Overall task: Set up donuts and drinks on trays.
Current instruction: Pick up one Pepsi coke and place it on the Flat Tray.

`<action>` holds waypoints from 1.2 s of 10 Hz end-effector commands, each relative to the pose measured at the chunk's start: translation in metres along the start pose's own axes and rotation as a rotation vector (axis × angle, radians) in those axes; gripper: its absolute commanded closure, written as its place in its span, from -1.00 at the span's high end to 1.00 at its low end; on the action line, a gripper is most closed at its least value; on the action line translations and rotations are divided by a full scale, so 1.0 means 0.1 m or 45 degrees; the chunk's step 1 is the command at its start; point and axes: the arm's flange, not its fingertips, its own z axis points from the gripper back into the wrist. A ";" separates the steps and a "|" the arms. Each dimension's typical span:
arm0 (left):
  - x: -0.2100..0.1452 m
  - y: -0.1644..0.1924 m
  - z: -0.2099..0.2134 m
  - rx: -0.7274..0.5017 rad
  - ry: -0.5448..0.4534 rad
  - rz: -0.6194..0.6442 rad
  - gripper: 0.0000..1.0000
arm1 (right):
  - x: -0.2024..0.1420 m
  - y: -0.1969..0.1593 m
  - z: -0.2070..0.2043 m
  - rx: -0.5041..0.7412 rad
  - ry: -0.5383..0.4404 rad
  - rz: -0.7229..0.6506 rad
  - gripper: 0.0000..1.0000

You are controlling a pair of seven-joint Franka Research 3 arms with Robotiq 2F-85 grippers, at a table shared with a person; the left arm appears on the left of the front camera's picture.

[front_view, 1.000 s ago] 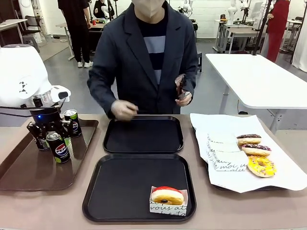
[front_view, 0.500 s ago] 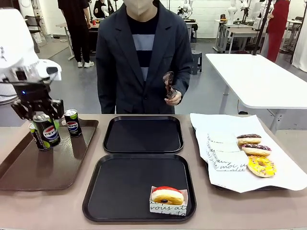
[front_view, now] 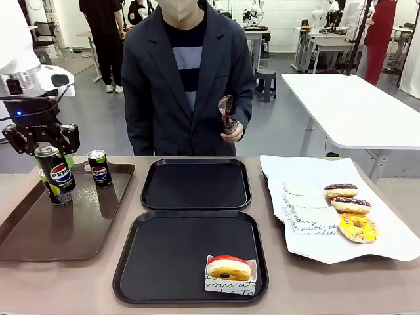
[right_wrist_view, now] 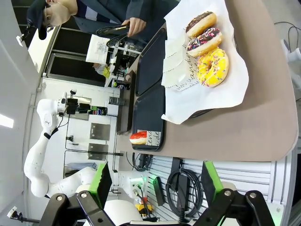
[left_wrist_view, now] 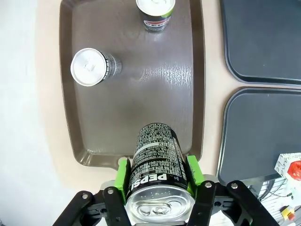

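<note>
PEPSI in white capitals with the round red-white-blue logo on the raised can point(front_view: 58, 176), the same word upside down over small unreadable print in the left wrist view, Pepsi logo on the standing can point(front_view: 99, 170), black script roughly "vous ate" on the donut sleeve point(front_view: 230, 286), "moi" on the stacked sleeves point(front_view: 308, 222)

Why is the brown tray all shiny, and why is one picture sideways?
Left wrist view: light glares in a whitish patch on the glossy brown plastic tray. Front view: that tray mirrors the slim black soda can standing on it. Right wrist view: the camera is rolled with the wrist, so the tan table and the person stand sideways.
</note>
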 end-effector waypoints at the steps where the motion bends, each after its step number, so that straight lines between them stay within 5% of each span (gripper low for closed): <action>1: -0.01 0.01 0.05 -0.002 -0.013 0.001 0.16 | -0.08 -0.01 0.07 0.021 -0.017 0.019 1.00; 4: -0.41 -0.66 0.04 -0.140 -0.092 -0.105 0.16 | -0.08 -0.01 0.07 0.021 -0.017 0.019 1.00; 7: -0.89 -1.38 -0.12 -0.075 0.028 -0.262 0.16 | -0.08 -0.01 0.07 0.021 -0.017 0.019 1.00; 12: -0.98 -2.24 -0.56 -0.063 0.080 -0.399 0.16 | -0.08 -0.01 0.07 0.021 -0.017 0.019 1.00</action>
